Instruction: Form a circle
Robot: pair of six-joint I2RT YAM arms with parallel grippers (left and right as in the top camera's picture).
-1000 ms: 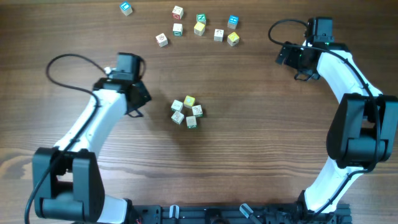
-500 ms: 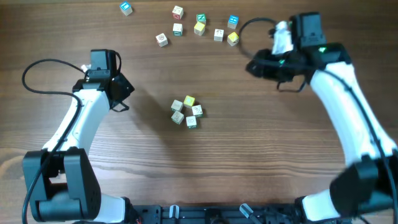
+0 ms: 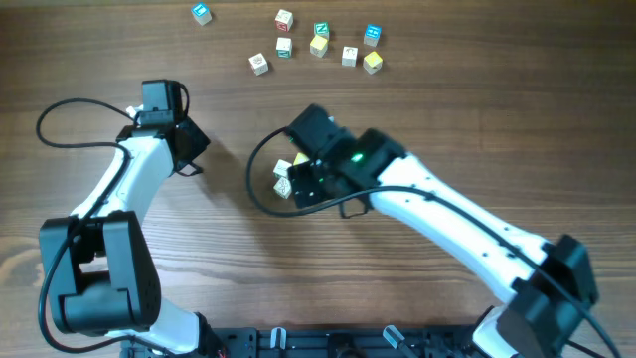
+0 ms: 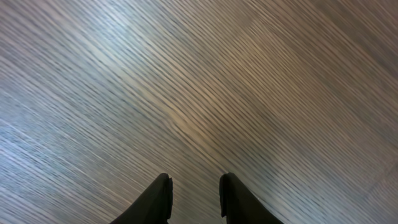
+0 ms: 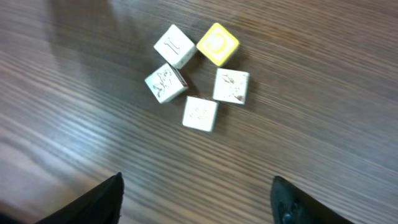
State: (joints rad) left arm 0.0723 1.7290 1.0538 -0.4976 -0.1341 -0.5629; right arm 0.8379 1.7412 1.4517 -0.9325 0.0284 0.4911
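Note:
The circle is a tight ring of small letter cubes (image 5: 200, 113) in the right wrist view, mostly white, with a yellow cube (image 5: 217, 43) at the far side. My right gripper (image 5: 197, 190) hangs just short of the ring, open wide with only bare wood between its fingers. From overhead the right gripper (image 3: 306, 181) and its wrist cover most of the ring; two cubes (image 3: 282, 186) show at its left edge. My left gripper (image 3: 194, 159) stands well left of the ring. In its own view the left gripper (image 4: 194, 186) is narrowly open over bare wood.
A loose scatter of cubes (image 3: 318, 45) lies along the table's far edge, with a blue cube (image 3: 202, 13) off to its left. The right arm's black cable (image 3: 256, 174) loops out just left of the ring.
My right arm swung from the far right side across to the middle, over the ring. The left arm drew back to the left, and its jaws parted a little.

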